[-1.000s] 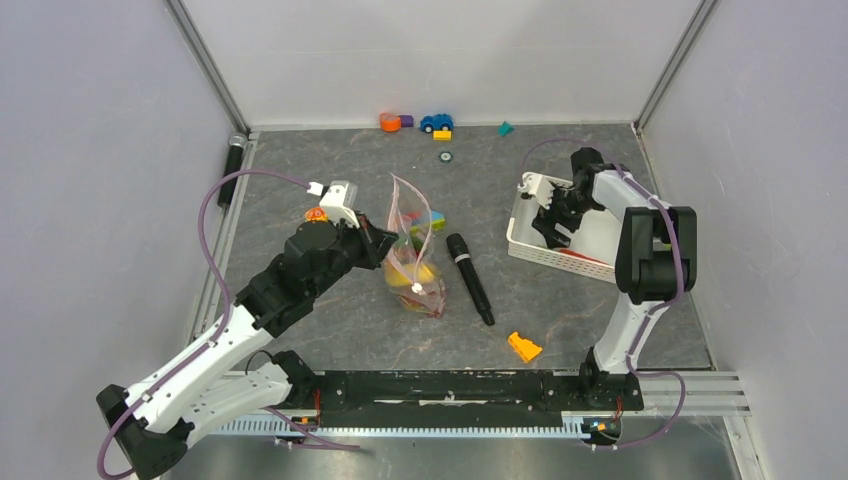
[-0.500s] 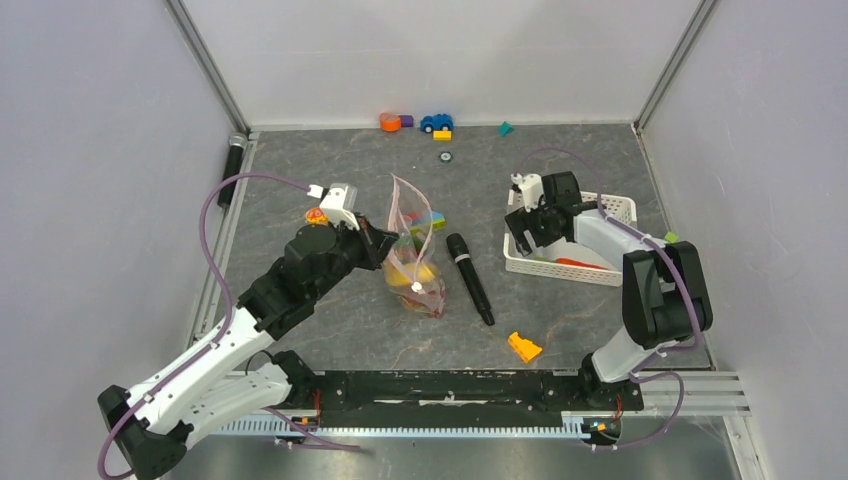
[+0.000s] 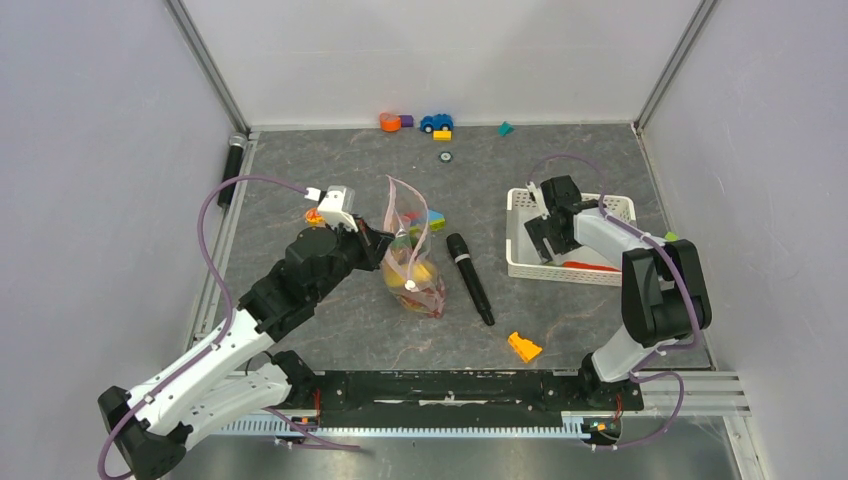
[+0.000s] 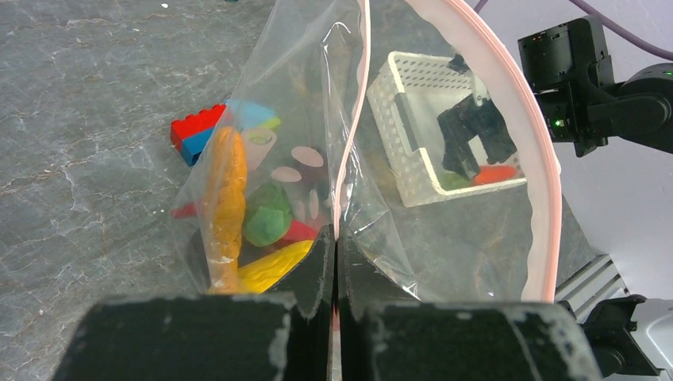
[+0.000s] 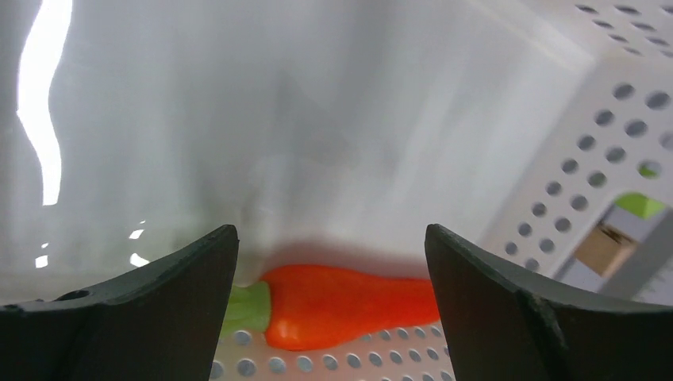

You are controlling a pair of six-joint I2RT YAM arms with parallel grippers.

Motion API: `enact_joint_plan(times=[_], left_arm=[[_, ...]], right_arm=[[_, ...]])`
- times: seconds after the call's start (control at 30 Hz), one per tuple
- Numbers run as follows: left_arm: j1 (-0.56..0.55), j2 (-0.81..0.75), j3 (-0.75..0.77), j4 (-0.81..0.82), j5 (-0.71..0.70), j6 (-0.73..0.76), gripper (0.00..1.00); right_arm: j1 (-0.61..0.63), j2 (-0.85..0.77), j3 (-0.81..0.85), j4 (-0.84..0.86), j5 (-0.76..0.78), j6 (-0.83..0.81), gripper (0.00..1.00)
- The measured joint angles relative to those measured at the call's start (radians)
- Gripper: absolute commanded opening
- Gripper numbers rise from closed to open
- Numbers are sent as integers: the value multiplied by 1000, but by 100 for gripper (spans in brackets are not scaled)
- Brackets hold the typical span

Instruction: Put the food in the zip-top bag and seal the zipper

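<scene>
**One chili under the right gripper, lying jaw to jaw**

- Chili [image 5: 341, 305]: on the basket [image 3: 612, 205] floor, against the near wall. Orange-red body, green stem.
- Key relation: in the right wrist view it sits just ahead of and below the right gripper [image 5: 331, 238], centred in the gap. Its long axis runs from one finger to the other, stem toward the left finger and tip toward the right one.
- My read: close now and you squeeze it end to end, a poor hold that is likely to slip. Roll the wrist about a quarter turn so the pads meet its sides, then descend.
- Right arm pose: reached over the basket's left end, wrist pitched down into it, jaws spread wide and holding nothing.
- Nearer arm: the right, by far. The left one is busy.
- Left gripper [image 4: 335, 262]: clamped tight on one lip of the bag [image 3: 415, 270], holding it up so the mouth gapes toward the basket. The zipper [image 4: 548, 198] arcs open on the far side.
- In the bag: a bread-like piece, green pepper [image 4: 267, 214], a yellow piece [image 4: 274, 266].
- Route note: a mic [image 3: 470, 278] lies on the table between basket and bag. Carry the chili above it.
</scene>
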Motion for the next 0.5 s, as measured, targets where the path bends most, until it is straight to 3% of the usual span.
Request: enact_joint_plan(times=[0.27, 0.37, 0.5], left_arm=[[0, -3, -1, 0, -15, 0, 3], [0, -7, -2, 0, -23, 1, 3], [0, -11, -7, -1, -30, 1, 3]], right_arm=[[-8, -14, 0, -23, 233, 112, 93], [-32, -58, -10, -7, 218, 169, 93], [-101, -211, -127, 105, 61, 275, 93]])
